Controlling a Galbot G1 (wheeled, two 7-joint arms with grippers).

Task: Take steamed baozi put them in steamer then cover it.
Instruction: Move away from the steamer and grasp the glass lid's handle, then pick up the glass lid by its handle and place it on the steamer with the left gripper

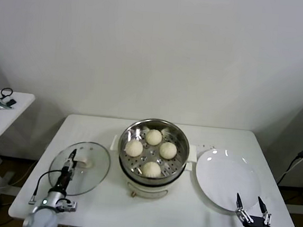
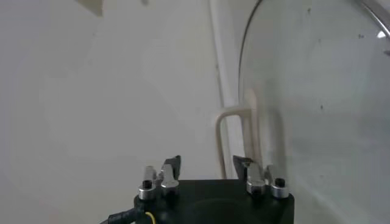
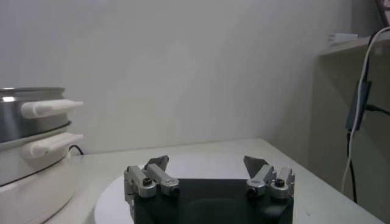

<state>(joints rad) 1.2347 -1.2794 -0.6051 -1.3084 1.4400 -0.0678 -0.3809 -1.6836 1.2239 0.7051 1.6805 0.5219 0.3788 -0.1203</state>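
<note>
All four cream-white round baozi (image 1: 152, 152) sit in my shiny steel steamer (image 1: 153, 157); my left gripper (image 1: 72, 157) seems mostly open at the left-lying glass lid's handle (image 2: 234, 137), cover (image 1: 81, 167) unplaced, right gripper (image 1: 252, 206) spread

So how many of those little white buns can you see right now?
4, all inside the steamer: one bun at the back, one on the left, one on the right, one at the front. None appear on the white plate; none seem hidden.
</note>
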